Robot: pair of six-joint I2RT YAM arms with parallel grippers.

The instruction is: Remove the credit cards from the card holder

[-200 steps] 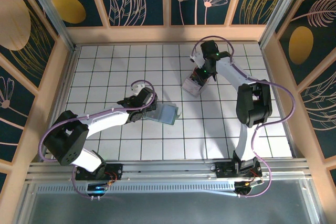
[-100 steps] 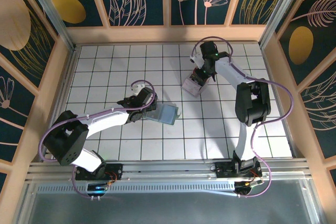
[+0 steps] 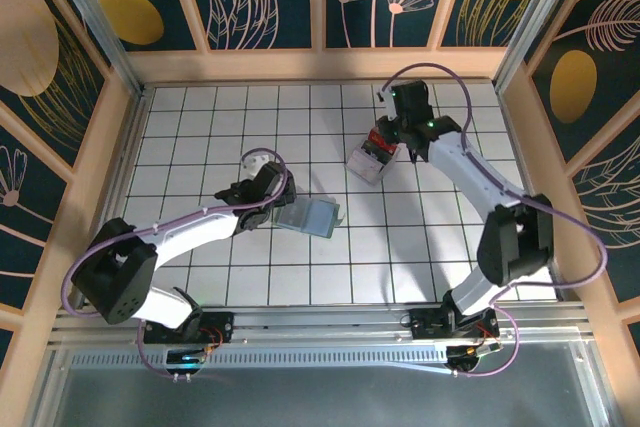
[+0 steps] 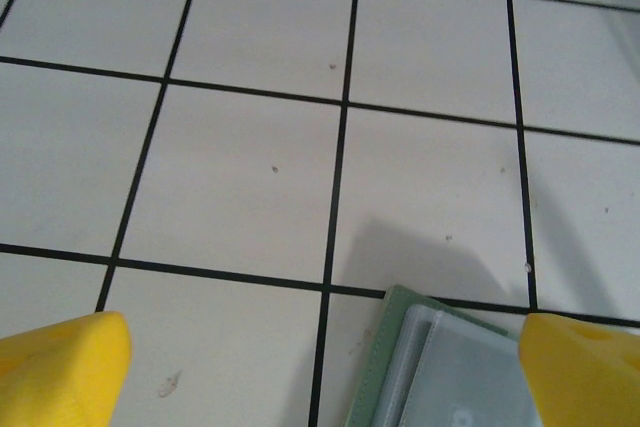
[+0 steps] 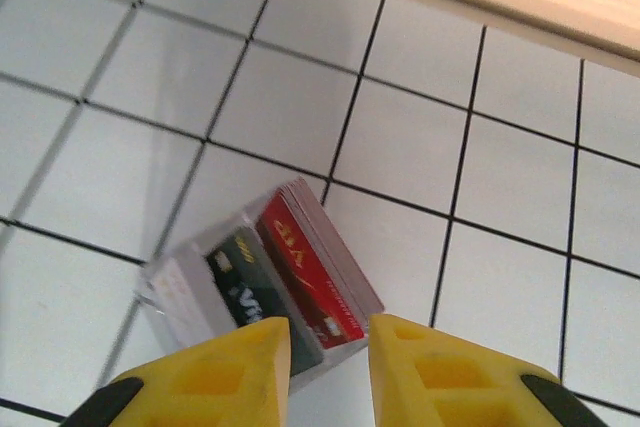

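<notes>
- The card holder (image 3: pixel 312 216) lies opened flat on the white tiled table (image 3: pixel 200 127), near the middle and slightly left of centre.
- The left claw (image 4: pixel 322 372) hovers at the holder's left edge with its jaws spread as wide as they go and nothing between them. In the left wrist view the yellow fingertips (image 4: pixel 62 369) sit far apart at the bottom corners.
- In that wrist view a corner of the holder pokes up between the tips — a grey-green border around a pale inner pocket. Whether a card sits in that pocket cannot be told.
- The clear box (image 5: pixel 200 282) rests toward the far right of the table, well apart from the card holder.
- Two credit cards show through the box: a red card (image 5: pixel 310 282) and a dark card (image 5: pixel 245 292) side by side.
- The right claw (image 5: pixel 330 372) hangs over the box's far end — its jaws stand only slightly parted, a narrow gap between them, and they have hold of nothing.
</notes>
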